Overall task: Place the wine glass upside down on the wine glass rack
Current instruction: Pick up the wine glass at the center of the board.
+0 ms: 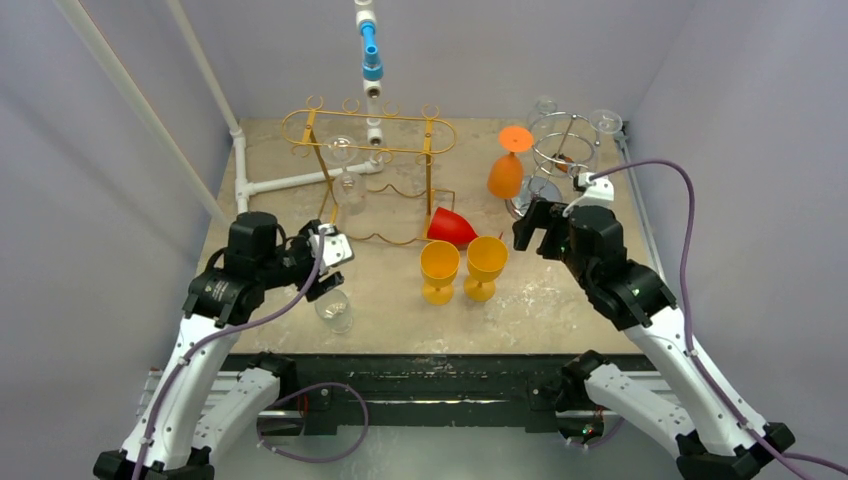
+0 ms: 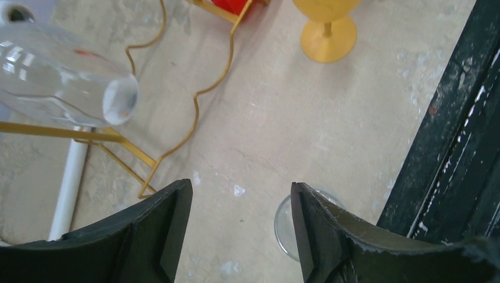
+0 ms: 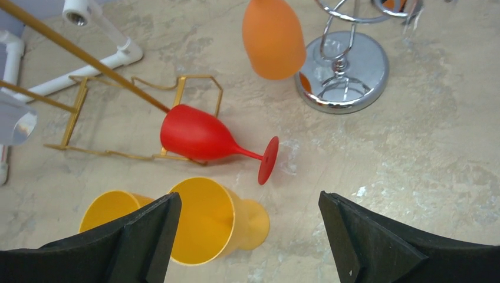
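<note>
A clear wine glass stands on the table just in front of my left gripper. In the left wrist view only an arc of it shows beside the right finger. The left gripper is open, with mostly bare table between its fingers. The gold wine glass rack stands at the back, and another clear glass hangs upside down from it. My right gripper is open to the right of two upright yellow glasses, holding nothing.
A red glass lies on its side against the gold rack's foot. An orange glass hangs upside down on a chrome stand at the back right. White pipework runs behind the rack. The table's black front edge is close.
</note>
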Available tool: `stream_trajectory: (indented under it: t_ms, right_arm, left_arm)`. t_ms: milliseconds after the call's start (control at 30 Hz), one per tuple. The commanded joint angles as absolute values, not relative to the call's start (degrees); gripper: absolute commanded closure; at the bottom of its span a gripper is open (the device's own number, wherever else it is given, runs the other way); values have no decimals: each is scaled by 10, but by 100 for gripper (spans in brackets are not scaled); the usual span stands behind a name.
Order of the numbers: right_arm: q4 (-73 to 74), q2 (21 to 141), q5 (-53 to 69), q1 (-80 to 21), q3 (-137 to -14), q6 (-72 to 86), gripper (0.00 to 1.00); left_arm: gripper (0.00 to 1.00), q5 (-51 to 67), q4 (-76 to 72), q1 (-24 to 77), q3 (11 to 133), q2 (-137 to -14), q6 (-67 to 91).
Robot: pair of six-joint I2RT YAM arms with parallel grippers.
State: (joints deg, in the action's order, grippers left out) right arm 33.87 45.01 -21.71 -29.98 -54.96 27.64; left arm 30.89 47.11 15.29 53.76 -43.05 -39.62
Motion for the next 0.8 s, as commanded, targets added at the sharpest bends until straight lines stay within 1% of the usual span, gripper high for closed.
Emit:
stream_trajectory:
  t_ms: [0, 100, 267, 400, 467, 633, 767]
  right_arm:
    - [379, 469, -122, -302, -602, 287, 1]
    - [390, 490, -97, -302, -617, 297, 1]
    - [446, 554, -9, -301, -622, 302, 1]
    - [463, 567, -8, -301, -624, 301, 1]
    - [466, 573, -18, -301, -637, 297, 5]
    - [469, 578, -54, -301, -652, 290, 10]
    - [466, 581, -58, -301, -640, 288, 20]
  left_arm:
    - [35, 254, 527, 154, 518, -452, -442]
    - [34, 243, 531, 154, 502, -454, -447]
    - [33, 249, 528, 154, 502, -449, -447]
    - [30, 276, 513, 154, 529, -448, -420]
    - [30, 284, 515, 154, 539, -450, -410]
    - [29, 278, 521, 154, 530, -441, -415]
    - [28, 281, 522, 154, 530, -437, -418]
